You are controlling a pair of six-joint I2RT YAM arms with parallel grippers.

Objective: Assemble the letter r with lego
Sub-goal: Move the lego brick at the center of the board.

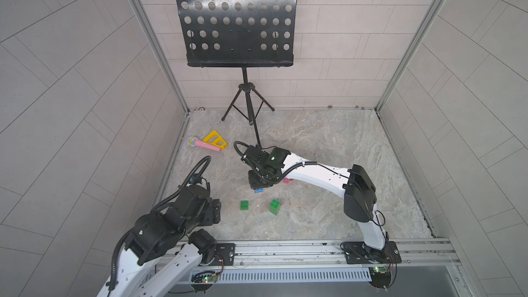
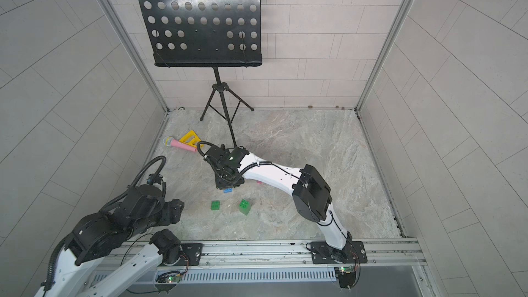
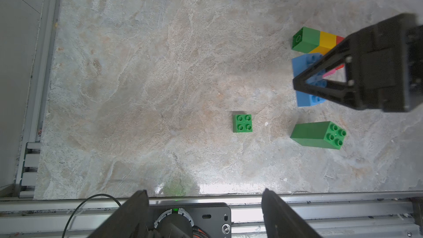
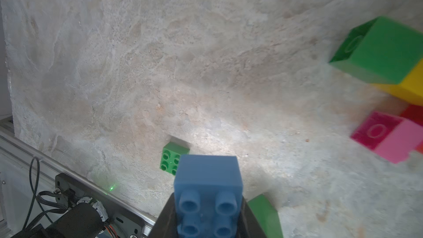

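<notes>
Your right gripper (image 4: 207, 218) clamped the blue brick (image 4: 208, 179), partly hidden; your left gripper (image 3: 204, 192) gaped wide near the marbled tabletop (image 3: 137, 88) edge.

Floor (image 3: 137, 88) open around small green brick (image 3: 242, 123); right arm (image 1: 314, 171) covers stack (image 3: 306, 38).

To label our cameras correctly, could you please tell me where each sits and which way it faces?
Top views: high over the front rail, facing down and back across the grey marbled table to the black perforated music stand; both arms show.
Left wrist: on the left arm, looking down at the table; open left tool at the frame edge.
Right wrist: on the right arm, looking along the right tool, shut on the blue studded plastic brick.
Shared: all show the small green square studded brick.
</notes>
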